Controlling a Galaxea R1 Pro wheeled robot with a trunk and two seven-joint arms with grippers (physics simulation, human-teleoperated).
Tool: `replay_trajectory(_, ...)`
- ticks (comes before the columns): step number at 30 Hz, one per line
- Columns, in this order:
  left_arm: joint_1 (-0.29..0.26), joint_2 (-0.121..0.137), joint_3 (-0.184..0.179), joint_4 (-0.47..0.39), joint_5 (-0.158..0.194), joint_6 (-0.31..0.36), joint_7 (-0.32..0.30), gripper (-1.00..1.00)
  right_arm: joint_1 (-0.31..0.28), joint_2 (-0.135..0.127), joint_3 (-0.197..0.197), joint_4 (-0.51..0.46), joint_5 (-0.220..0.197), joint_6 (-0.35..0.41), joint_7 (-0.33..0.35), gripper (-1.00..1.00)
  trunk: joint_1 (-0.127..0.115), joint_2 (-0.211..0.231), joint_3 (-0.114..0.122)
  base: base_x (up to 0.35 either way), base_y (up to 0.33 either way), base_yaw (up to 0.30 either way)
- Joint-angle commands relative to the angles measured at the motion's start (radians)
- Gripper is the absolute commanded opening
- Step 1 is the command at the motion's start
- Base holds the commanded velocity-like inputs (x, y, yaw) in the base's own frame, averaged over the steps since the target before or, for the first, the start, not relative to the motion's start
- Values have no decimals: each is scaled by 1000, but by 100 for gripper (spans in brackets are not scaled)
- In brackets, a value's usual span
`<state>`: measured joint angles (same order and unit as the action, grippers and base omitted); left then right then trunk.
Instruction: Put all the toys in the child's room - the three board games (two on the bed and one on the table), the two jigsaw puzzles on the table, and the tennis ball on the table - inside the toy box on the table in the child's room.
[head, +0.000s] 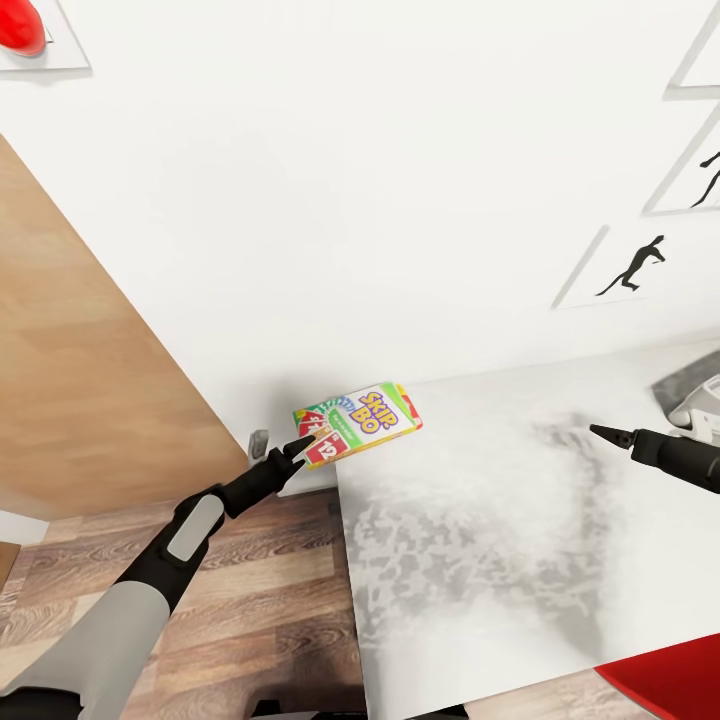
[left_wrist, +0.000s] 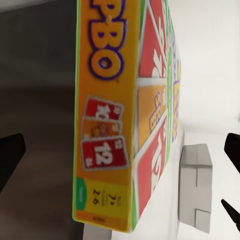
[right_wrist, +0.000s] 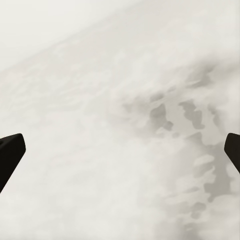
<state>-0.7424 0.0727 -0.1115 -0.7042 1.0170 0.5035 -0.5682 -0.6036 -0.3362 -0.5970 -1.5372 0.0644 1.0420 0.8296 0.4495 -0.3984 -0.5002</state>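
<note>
Head view: yellow-green-red-white printed SKIP-BO game box (head: 358, 424) at frame centre, lying flat at far left corner of white mottled table top (head: 520, 560), its left end jutting past the table edge. Left tool (head: 303, 447), black, at lower left of centre, tips right at the box's near left end by the red "12" card print; contact likely but not certain. Left arm, black and grey, running up from lower left corner over wood plank floor (head: 250, 610). Small grey block (head: 259, 442) on white wall just left of the tool. Right tool (head: 604, 432) at right edge, black fingers spread but seen as 1 point from this angle, hovering over the table, gripping nothing, well apart from the box. Brown wooden panel (head: 90, 400) filling left side. Red round button (head: 20, 28) in upper left corner. 2 black silhouette pictures (head: 630, 268) on wall at upper right. Red curved shape (head: 670, 680) in lower right corner.

Left wrist view: SKIP-BO box (left_wrist: 107, 125) seen end-on between 2 black fingertips (left_wrist: 10, 155) set wide at both frame edges; fingers spread, box between them, not pinched.

Right wrist view: mottled table top (right_wrist: 120, 120) ahead; black fingertips (right_wrist: 11, 150) at both frame edges, so spread, not pressed together.
</note>
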Motion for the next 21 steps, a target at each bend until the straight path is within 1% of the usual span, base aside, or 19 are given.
replay_trajectory(1,-1,1,-3,0,10,6,1,100,-1,0,-1,-1,7,5,8,100,1,-2,-1,0,0,-5)
replay_trajectory(16,0,2,-2,0,12,6,1,100,-1,1,-1,-1,6,5,8,100,1,-2,-1,0,0,-7)
replay_trajectory(21,0,2,-2,0,12,6,1,100,-1,1,-1,-1,6,5,8,100,1,-2,-1,0,0,-108)
